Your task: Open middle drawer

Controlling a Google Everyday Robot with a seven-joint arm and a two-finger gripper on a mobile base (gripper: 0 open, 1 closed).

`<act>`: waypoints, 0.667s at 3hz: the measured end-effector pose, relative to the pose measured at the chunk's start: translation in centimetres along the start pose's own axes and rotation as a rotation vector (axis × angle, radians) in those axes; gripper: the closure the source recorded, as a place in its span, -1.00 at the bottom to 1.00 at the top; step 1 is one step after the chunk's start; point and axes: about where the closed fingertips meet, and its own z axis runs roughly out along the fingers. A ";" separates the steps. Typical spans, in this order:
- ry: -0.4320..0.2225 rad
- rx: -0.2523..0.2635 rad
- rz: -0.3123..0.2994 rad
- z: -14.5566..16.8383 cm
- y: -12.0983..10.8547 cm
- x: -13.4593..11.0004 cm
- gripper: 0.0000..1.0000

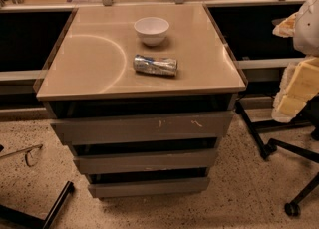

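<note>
The middle drawer (pixel 144 162) is the plain grey front in the centre of the three-drawer cabinet. It sits between the taller scratched top front (pixel 142 127) and the shorter bottom front (pixel 148 187). A dark gap runs above it, and it looks pushed in. My right gripper is in view. A white rounded shape (pixel 309 21) at the right edge may be part of my arm.
On the tan cabinet top (pixel 89 63) stand a white bowl (pixel 151 30) and a crushed can (pixel 155 65) lying on its side. An office chair with a wheeled base (pixel 279 148) stands at the right. A dark bar (pixel 55 205) lies on the speckled floor at the lower left.
</note>
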 end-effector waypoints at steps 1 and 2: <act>-0.008 0.002 0.004 0.3 -0.1 -0.1 -1.00; -0.021 0.009 0.019 3.3 -0.3 -0.1 -1.00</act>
